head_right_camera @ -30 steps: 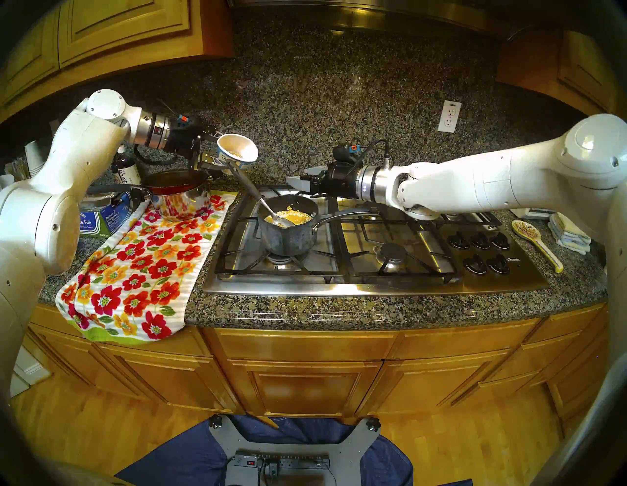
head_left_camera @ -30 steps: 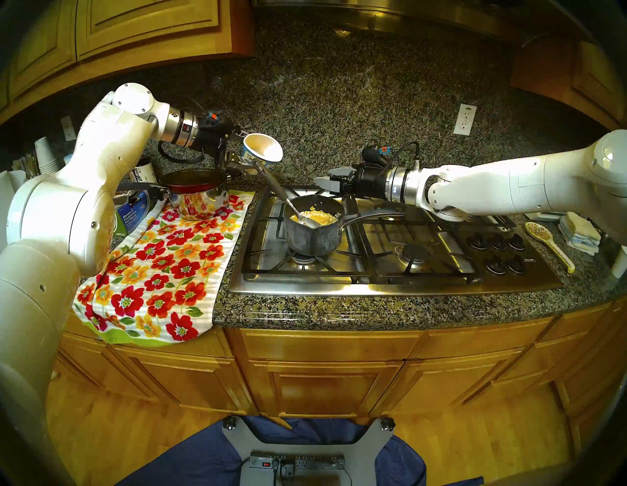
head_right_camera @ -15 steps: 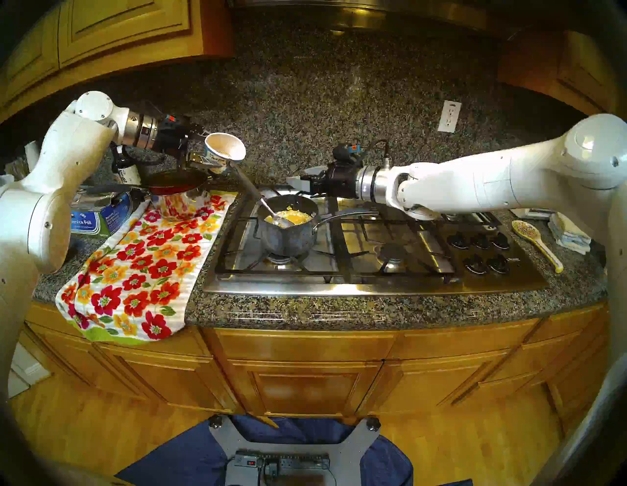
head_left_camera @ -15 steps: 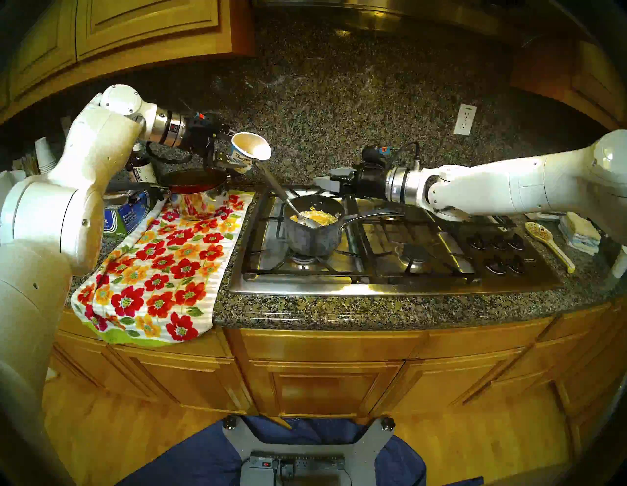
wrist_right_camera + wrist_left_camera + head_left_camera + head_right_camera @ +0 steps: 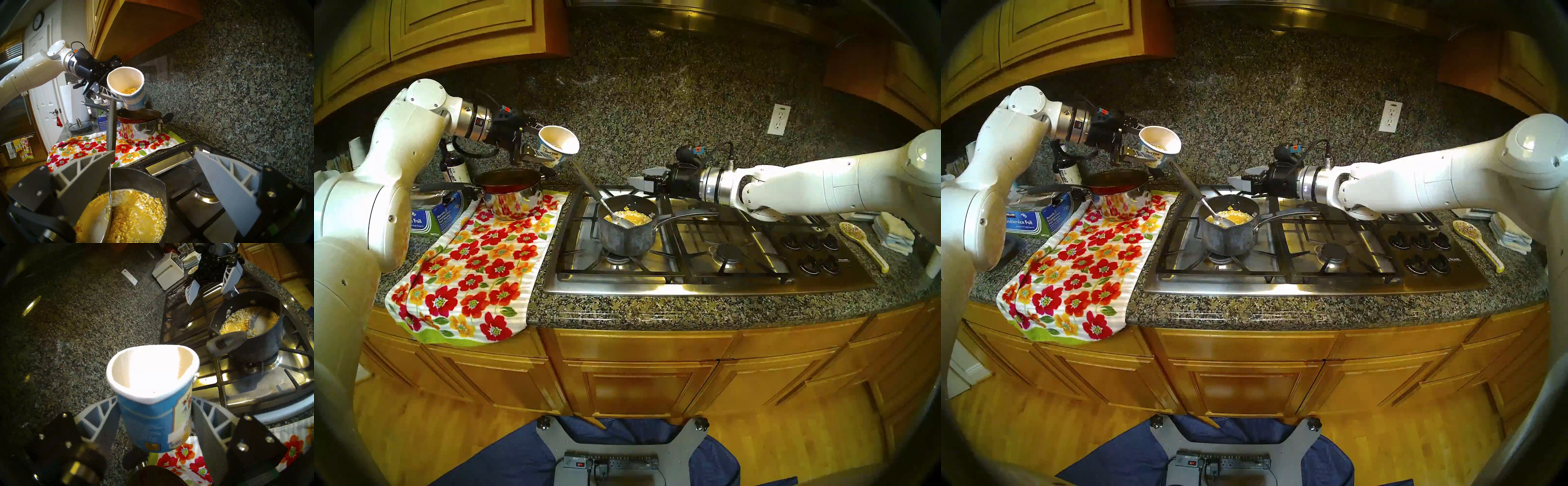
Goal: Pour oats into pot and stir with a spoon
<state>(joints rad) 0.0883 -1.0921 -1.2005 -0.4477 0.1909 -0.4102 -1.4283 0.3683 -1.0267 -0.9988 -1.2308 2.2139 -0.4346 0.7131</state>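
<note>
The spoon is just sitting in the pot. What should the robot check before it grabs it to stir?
1. Right gripper open and empty: ok.
2. Spoon handle free, leaning out over the rim of the pot: ok.
3. Oats in the pot with liquid: ok.
4. Cup clear of the spoon handle: cannot tell; in the head views it sits very near the handle's end.
5. Cup emptied: not ok; a few oats remain inside.
6. Left gripper firmly clamped on the cup: ok.
</note>
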